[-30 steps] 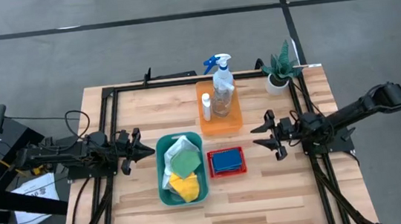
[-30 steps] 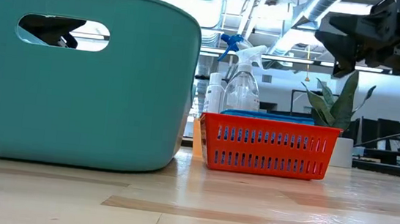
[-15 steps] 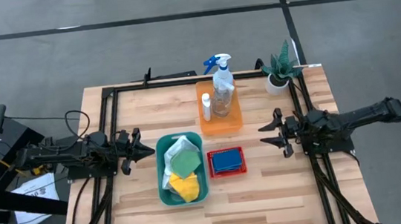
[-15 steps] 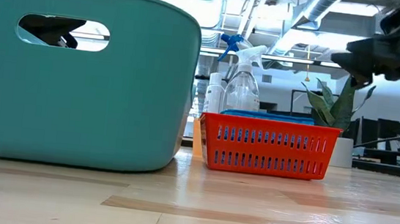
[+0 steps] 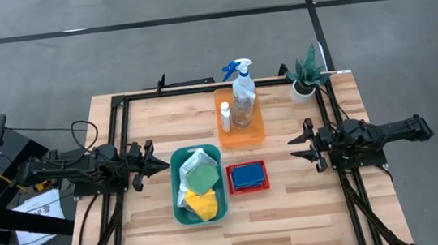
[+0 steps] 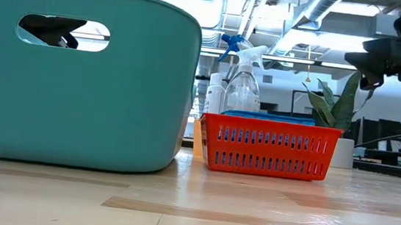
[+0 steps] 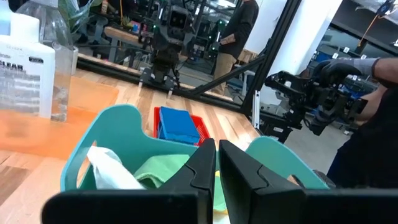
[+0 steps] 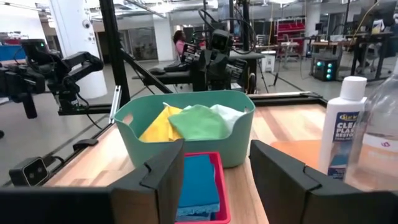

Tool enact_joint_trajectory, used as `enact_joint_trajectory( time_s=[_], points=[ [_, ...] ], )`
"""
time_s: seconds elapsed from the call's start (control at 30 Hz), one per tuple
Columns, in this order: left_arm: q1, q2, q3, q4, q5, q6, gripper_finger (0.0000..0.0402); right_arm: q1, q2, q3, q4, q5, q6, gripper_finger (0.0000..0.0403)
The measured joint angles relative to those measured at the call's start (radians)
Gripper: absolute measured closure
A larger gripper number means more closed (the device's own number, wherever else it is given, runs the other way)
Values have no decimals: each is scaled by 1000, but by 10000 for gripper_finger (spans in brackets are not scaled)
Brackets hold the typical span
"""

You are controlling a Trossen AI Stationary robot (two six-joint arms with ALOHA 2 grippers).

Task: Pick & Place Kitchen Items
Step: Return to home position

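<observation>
A clear spray bottle with a blue trigger [image 5: 242, 95] and a small white bottle [image 5: 225, 118] stand on an orange tray [image 5: 254, 132]. White [image 5: 194, 159], green [image 5: 202, 177] and yellow [image 5: 201, 204] cloths lie in a teal bin [image 5: 176, 188]. Blue cloths [image 5: 247, 175] lie in a red basket [image 5: 248, 190]. My left gripper [image 5: 165, 166] is shut and empty, left of the bin. My right gripper [image 5: 293, 148] is open and empty, right of the red basket, above the table.
A green plant in a white pot [image 5: 304, 77] stands at the far right corner. A black frame [image 5: 122, 133] runs round the table's edges. Bare wood lies in front of the bin and the basket. In the wrist views, people show beyond the table.
My right arm has drawn back toward the table's right edge and stretched out lower, and its gripper has shifted a little to the right, still open. The left arm and all the objects have kept still.
</observation>
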Motion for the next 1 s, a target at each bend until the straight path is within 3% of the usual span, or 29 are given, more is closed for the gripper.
enact_joint_trajectory(
  time_s=[0.57, 0.83, 1.0],
  points=[
    [0, 2, 0, 8, 0, 0, 385, 1, 0, 0, 1, 0, -22, 230],
    [0, 2, 0, 8, 0, 0, 385, 1, 11, 0, 1, 0, 121, 230],
    [0, 2, 0, 8, 0, 0, 385, 1, 11, 0, 1, 0, 126, 230]
  ],
)
